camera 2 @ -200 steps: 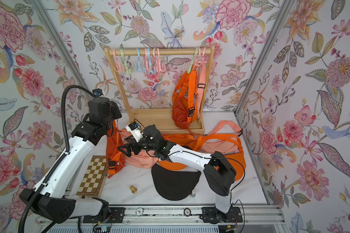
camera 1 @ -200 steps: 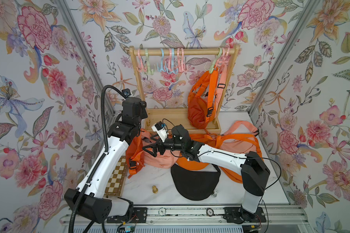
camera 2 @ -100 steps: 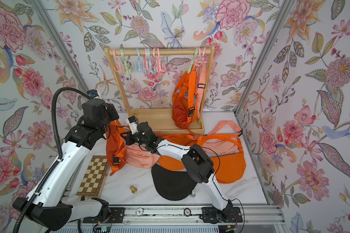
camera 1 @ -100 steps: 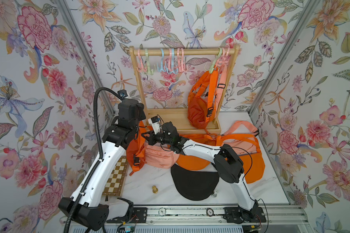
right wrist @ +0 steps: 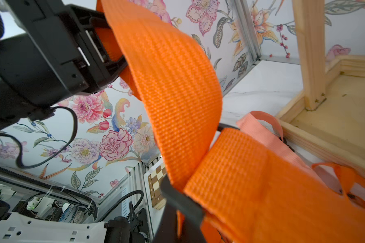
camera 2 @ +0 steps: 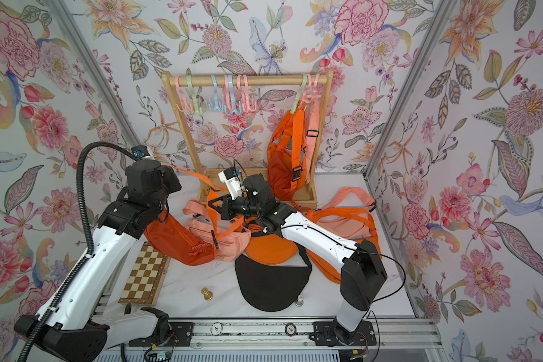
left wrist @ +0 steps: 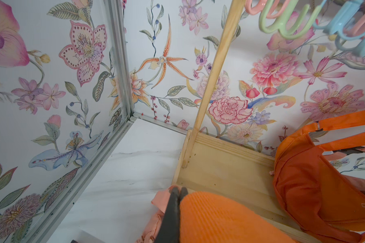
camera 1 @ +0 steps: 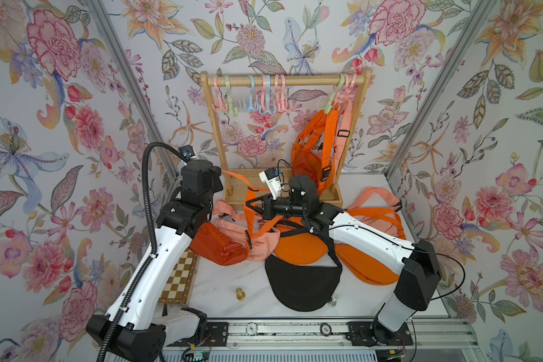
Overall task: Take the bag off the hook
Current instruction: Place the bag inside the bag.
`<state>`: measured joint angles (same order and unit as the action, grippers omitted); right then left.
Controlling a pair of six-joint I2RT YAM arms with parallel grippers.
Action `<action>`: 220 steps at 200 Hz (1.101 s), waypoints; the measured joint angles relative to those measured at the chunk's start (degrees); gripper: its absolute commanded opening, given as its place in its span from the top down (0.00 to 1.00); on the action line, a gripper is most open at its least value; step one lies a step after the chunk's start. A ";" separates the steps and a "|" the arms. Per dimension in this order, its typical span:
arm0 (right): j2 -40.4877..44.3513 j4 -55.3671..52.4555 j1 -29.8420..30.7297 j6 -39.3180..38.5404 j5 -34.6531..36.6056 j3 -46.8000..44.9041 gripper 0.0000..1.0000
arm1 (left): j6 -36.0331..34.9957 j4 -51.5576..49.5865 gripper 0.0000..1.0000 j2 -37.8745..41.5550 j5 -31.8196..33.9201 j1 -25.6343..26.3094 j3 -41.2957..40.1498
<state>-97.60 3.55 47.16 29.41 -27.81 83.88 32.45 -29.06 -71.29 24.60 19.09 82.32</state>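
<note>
Rack (camera 1: 365, 131) at back of desk (camera 1: 213, 291); one orange bag (camera 1: 309, 156) hangs from far hook (camera 1: 329, 105), long axis vertical, pouch down.

Dark-orange bag (camera 1: 215, 243) lies off-hook, strap (camera 1: 250, 208) stretched betw both hands.

Left hand (left wrist: 177, 194) & right hand (camera 1: 251, 203) both clamped on strap. Keep it taut, lower w/o snagging rack.

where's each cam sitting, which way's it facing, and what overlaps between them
Top views: high at the front, looking down at the rack, the bags and both arms, in both top views.
Left wrist: on the left arm, facing the rack's base; the shut left gripper on the orange strap shows.
Right wrist: on the right arm, facing the left gripper; the right gripper grips the strap.
Shared: rack and strap.
</note>
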 measured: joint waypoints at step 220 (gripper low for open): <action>-27.04 -21.94 -7.06 -4.48 3.10 14.01 0.51 | 9.86 10.27 0.01 8.55 -36.74 -10.10 -18.45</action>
<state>-124.64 -18.39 40.10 24.93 -24.71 97.89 42.30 -18.79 -62.74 -12.14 8.99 63.88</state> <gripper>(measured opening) 0.250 0.994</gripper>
